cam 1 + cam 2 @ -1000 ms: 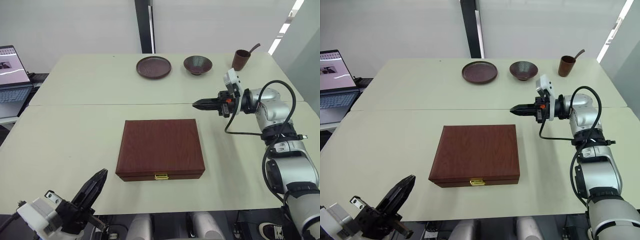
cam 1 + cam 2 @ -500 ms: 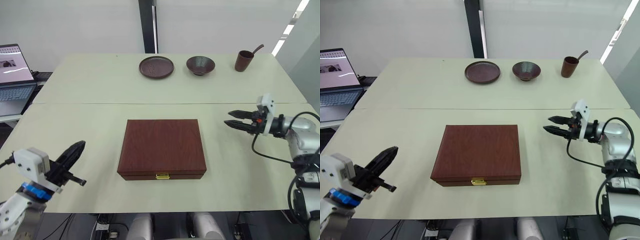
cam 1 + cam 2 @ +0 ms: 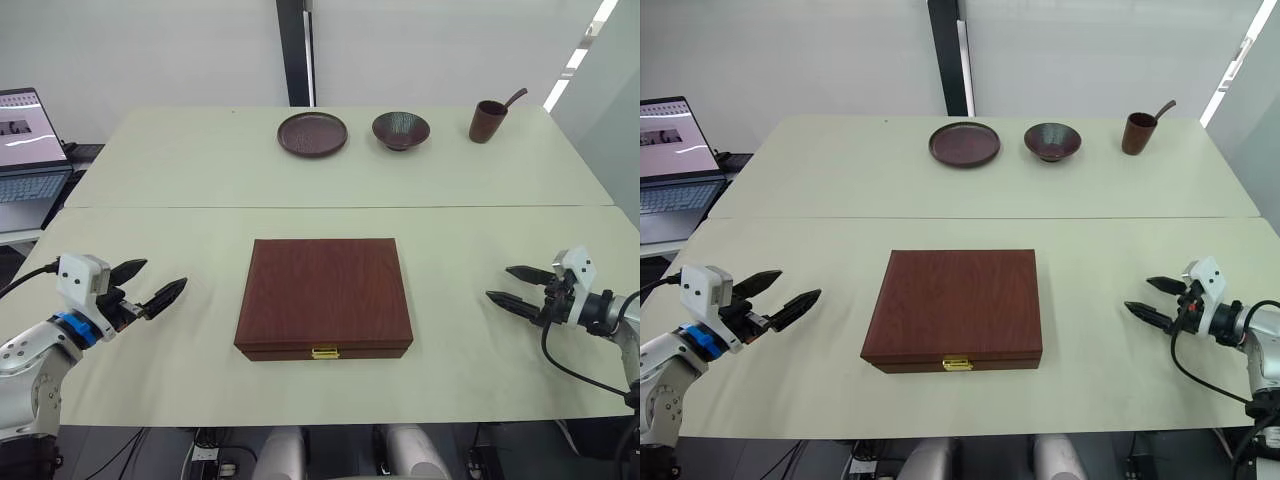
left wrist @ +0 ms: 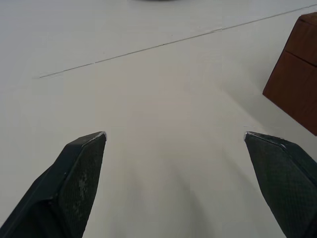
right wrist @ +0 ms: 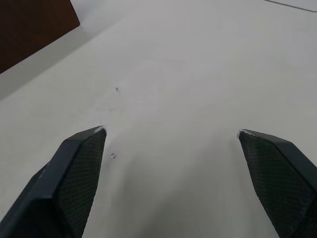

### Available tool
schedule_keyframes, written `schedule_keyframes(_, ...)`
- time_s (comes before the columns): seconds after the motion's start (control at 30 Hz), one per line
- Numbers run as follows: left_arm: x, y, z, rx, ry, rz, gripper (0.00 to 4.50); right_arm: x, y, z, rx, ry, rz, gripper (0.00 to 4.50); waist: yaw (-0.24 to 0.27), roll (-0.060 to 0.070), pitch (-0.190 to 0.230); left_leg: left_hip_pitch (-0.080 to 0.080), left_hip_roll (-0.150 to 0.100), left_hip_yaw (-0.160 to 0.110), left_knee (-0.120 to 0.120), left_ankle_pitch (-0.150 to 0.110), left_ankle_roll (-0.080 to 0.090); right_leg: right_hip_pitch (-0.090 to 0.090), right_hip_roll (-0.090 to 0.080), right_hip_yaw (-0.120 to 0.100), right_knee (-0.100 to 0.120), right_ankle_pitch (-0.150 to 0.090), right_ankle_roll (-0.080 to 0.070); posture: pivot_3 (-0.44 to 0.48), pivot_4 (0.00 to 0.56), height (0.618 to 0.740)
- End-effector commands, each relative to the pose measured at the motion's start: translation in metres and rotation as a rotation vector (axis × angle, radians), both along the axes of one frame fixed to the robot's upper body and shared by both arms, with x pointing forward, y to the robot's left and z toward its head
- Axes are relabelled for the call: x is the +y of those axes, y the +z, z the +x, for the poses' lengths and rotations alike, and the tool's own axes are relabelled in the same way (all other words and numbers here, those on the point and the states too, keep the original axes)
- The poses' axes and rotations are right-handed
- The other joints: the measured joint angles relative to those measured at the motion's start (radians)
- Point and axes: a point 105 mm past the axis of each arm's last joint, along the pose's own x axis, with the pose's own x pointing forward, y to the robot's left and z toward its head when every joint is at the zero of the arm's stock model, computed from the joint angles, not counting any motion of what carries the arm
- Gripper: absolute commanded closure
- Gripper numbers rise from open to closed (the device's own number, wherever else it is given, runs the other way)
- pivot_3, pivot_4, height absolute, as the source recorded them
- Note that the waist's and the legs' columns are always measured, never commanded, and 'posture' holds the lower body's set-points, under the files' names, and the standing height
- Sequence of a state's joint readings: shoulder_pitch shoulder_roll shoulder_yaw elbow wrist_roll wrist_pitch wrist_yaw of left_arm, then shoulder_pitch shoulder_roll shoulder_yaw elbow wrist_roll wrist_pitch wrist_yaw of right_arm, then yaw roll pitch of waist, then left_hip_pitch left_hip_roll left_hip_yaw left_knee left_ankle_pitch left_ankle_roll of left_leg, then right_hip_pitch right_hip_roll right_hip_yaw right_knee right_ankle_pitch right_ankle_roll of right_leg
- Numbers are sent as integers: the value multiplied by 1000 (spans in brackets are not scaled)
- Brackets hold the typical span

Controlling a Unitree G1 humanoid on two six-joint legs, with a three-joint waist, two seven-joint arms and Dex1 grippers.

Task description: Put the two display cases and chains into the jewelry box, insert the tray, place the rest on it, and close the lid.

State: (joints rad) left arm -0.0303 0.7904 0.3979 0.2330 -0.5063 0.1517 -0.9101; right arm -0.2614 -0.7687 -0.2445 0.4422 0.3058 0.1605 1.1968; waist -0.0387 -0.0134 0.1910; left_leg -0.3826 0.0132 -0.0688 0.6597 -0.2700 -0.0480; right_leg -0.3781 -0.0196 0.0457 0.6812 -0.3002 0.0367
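Note:
The jewelry box (image 3: 324, 295) lies shut in the middle of the near table, its reddish-brown lid (image 3: 325, 280) down flat and its gold clasp (image 3: 322, 352) facing me. My left gripper (image 3: 165, 273) hovers open over bare table to the left of the box, fingers pointing toward it. To the right of the box my right gripper (image 3: 497, 281) is open too, also pointing at it and apart from it. A corner of the box (image 4: 297, 74) shows in the left wrist view. The display cases, chains and tray are out of view.
At the back of the far table stand a dark plate (image 3: 313, 133), a dark bowl (image 3: 401, 129) and a brown cup (image 3: 487, 120) with a handle sticking out. A laptop (image 3: 25, 145) sits off the table's left side. A seam (image 3: 200, 207) joins the two tables.
Both grippers went from shut to open. The left one came down from above the table's front edge to beside the box. The right one swung from behind the box's right to the near right.

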Motion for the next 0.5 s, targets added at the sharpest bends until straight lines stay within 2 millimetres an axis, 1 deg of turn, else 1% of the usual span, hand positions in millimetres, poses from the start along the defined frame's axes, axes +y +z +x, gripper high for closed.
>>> schedule_keyframes(0.03,5,10,1,-6,-17,38,39,-6,24,2,-83,-7,-16,0,0,0,0,0,0,0,0,0,0,0,0,0,0,0,0,0,150,740)
schedule_keyframes(0.17,9,12,0,-8,-14,48,39,-7,26,3,-90,-16,-19,0,3,0,0,0,0,-1,0,0,0,0,0,-1,0,0,0,0,150,740)
schedule_keyframes(0.33,15,10,-5,13,-8,60,39,-9,28,4,-89,-20,-29,0,4,0,0,0,0,-1,0,0,0,0,-1,-1,0,0,0,0,150,740)
schedule_keyframes(0.5,15,9,-8,30,-17,81,39,-10,30,6,-90,-21,-34,0,5,0,0,0,1,-1,0,0,0,0,-1,-1,0,0,0,0,150,740)
